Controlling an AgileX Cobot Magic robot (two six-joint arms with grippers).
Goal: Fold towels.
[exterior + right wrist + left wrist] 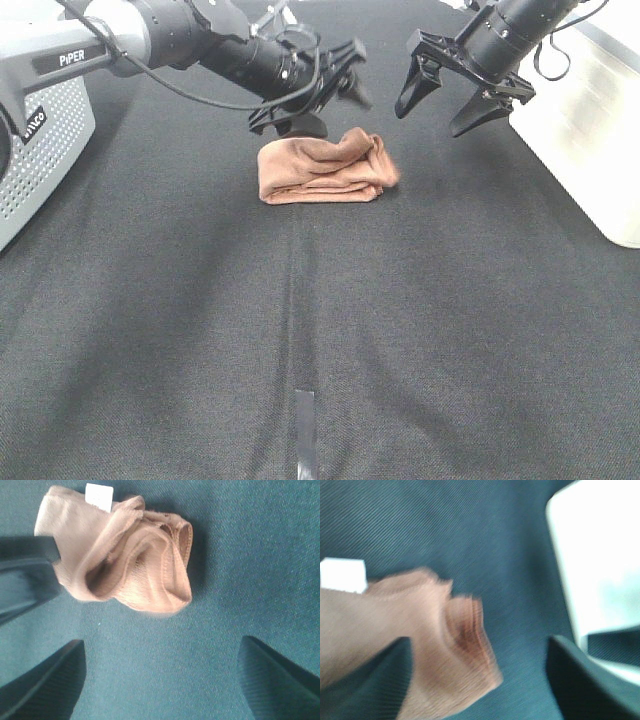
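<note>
Towel [325, 168], reddish-brown, lies in a loosely folded, bunched lump on the dark cloth surface [450, 330], in the far middle part of the exterior view. Layered hems show at its open end, and a small white tag [98, 496] sits at one edge. Left end effector [328, 105] hangs over the towel's far side with its jaws spread wide and nothing held. In its wrist view one finger [370, 685] overlaps the cloth (blurred; cannot tell whether it touches). Right end effector [440, 108] is off the surface, to the right of the towel and apart from it, jaws also spread and empty; its wrist view shows the towel beyond the two fingertips. White container [590, 130] at far right, grey perforated housing [40, 150] at far left, strip of tape [304, 430] on the near surface.
</note>
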